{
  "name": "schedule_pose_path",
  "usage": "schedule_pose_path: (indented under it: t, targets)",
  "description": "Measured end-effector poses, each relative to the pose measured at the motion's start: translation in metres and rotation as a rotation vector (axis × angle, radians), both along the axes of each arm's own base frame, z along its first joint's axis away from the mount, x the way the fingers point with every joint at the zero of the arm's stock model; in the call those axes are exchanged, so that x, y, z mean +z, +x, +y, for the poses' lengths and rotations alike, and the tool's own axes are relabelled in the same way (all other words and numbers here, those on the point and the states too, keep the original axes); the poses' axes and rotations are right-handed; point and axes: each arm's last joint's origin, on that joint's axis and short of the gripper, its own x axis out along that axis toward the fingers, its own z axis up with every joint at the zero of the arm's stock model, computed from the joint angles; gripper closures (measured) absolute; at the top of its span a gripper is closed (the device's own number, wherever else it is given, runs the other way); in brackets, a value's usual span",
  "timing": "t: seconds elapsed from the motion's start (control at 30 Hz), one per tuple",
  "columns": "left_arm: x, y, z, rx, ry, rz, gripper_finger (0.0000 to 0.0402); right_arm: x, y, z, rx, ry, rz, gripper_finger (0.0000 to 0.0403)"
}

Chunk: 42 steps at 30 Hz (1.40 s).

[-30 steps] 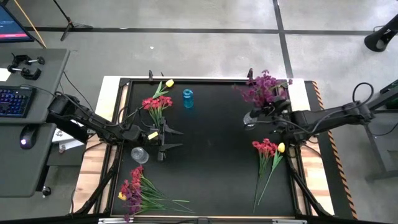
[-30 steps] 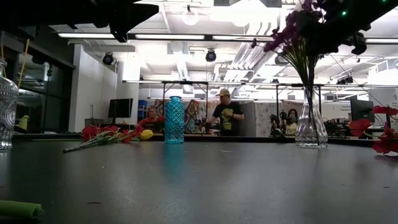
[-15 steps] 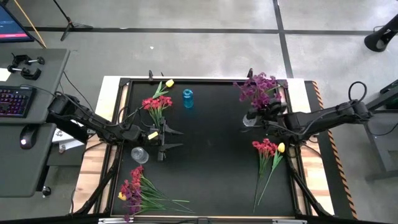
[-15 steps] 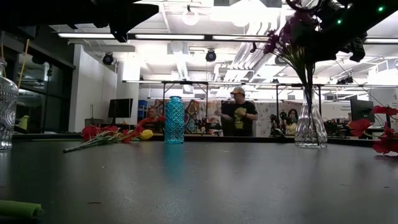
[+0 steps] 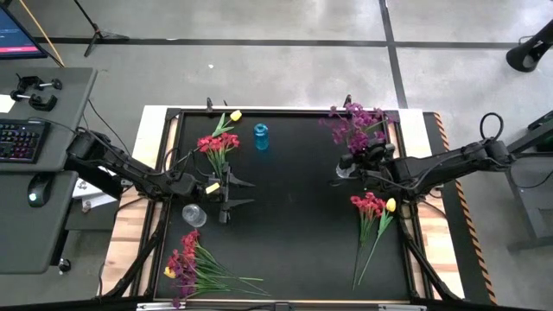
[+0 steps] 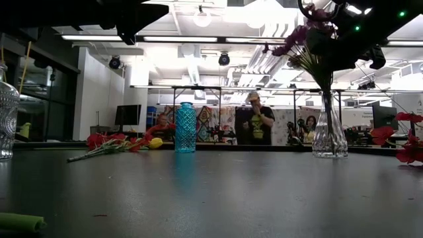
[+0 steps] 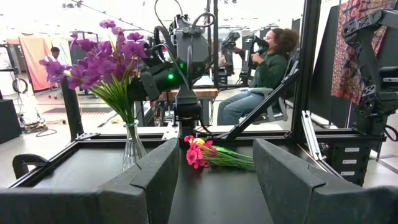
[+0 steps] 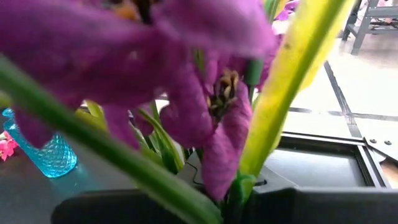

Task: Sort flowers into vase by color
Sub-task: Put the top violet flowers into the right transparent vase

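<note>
From above we see the right gripper point(image 5: 361, 161) clamped on purple flowers point(image 5: 352, 126) over the clear vase point(image 6: 329, 129) near the table's point(image 5: 294, 233) far right corner; the low and left wrist views show stems inside it. Left gripper point(image 5: 226, 193) waits, fingers apart, near the left edge.

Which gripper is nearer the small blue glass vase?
Left. The left gripper waits just front-left of the small blue glass vase; the right gripper is farther across the table, at the clear glass vase with purple flowers.

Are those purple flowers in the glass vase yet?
In. The purple flowers' stems run down inside the upright clear glass vase, with the right gripper shut on them.
</note>
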Motion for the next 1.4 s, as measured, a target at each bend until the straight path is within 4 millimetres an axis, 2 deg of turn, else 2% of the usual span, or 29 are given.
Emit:
schedule_pose_path:
  t: [0.23,0.37,0.53,0.73,0.87,1.13,1.4]
  targets:
    - [0.0,0.0,0.0,0.0,0.0,0.0,0.0208,0.0,0.0,0.0,0.004,0.001,0.003,0.0387]
    - [0.0,0.0,0.0,0.0,0.0,0.0,0.0208,0.001,0.0,0.0,0.008,0.008,-0.001,0.0362]
    - [0.0,0.0,0.0,0.0,0.0,0.0,0.0208,0.003,-0.003,0.001,0.031,0.035,-0.017,0.0289]
    - [0.0,0.0,0.0,0.0,0.0,-0.001,0.0208,0.021,0.001,0.004,0.155,0.113,0.044,0.0191]
    - [0.0,0.0,0.0,0.0,0.0,-0.001,0.0208,0.031,0.001,0.005,0.216,0.165,0.091,0.015]
    - [0.0,0.0,0.0,0.0,0.0,-0.001,0.0208,0.037,-0.009,0.004,0.176,0.219,0.13,0.0137]
    - [0.0,0.0,0.0,0.0,0.0,-0.001,0.0208,0.039,-0.011,0.006,0.263,0.313,0.131,0.0137]
